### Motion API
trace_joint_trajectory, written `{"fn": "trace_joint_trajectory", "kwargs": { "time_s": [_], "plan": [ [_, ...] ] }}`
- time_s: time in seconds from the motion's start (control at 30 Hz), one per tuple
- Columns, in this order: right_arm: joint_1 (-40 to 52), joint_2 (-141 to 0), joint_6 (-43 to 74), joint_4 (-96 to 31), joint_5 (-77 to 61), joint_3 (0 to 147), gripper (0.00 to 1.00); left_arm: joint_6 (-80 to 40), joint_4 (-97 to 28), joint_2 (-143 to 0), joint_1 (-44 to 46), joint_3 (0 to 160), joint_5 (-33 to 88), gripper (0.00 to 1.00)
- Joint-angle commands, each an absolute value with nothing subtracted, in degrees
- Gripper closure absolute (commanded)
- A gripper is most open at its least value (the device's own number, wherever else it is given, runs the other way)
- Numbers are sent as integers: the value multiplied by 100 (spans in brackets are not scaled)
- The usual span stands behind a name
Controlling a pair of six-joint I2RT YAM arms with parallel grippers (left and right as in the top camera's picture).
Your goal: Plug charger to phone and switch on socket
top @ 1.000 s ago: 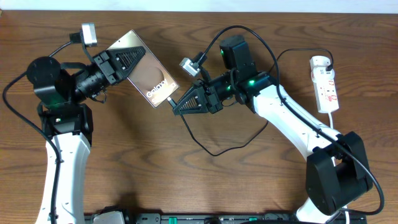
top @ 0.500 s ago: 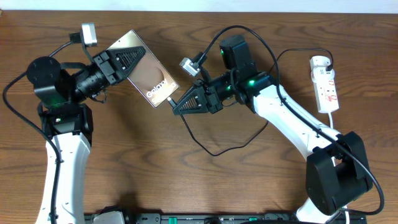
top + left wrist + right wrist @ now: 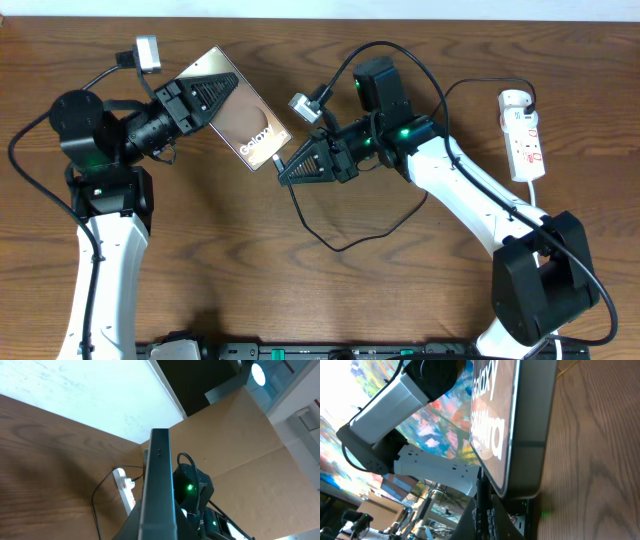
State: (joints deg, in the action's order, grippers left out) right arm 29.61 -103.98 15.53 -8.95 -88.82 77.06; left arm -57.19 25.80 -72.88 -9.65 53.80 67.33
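The phone (image 3: pixel 243 122), glossy grey-brown with white "Galaxy" lettering, is held tilted above the table. My left gripper (image 3: pixel 205 97) is shut on its far end; in the left wrist view its edge (image 3: pixel 159 485) runs up the middle. My right gripper (image 3: pixel 288 172) is shut on the thin black charger cable (image 3: pixel 340 240), with its plug tip right at the phone's lettered end. In the right wrist view the phone (image 3: pixel 515 425) fills the top, and the cable (image 3: pixel 481 505) sits between the fingers. The white socket strip (image 3: pixel 523 135) lies at the far right, also visible in the left wrist view (image 3: pixel 125 491).
The charger cable loops over the wood table (image 3: pixel 220 280) below the right arm. A white cord (image 3: pixel 537 192) runs from the strip toward the right arm's base. A black cable (image 3: pixel 470 85) arcs from the strip's top end toward the right arm.
The left arm has shifted the phone slightly to the right, closer to the right gripper's tip. The right arm and cable stay nearly still.
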Motion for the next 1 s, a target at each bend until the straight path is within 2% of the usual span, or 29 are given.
{"fn": "trace_joint_trajectory", "kwargs": {
  "time_s": [0.0,0.37,0.97],
  "plan": [
    [3011,-10328,1584,-834,-8952,7745,99,-5728,2606,-7266,-838,5347,7124,93],
    [3004,-10328,1581,-792,-8952,7745,99,-5734,2930,-7264,-843,5347,7767,93],
    [3004,-10328,1584,-659,-8952,7745,99,-5725,2932,-7266,-843,5347,8160,93]
  ]
}}
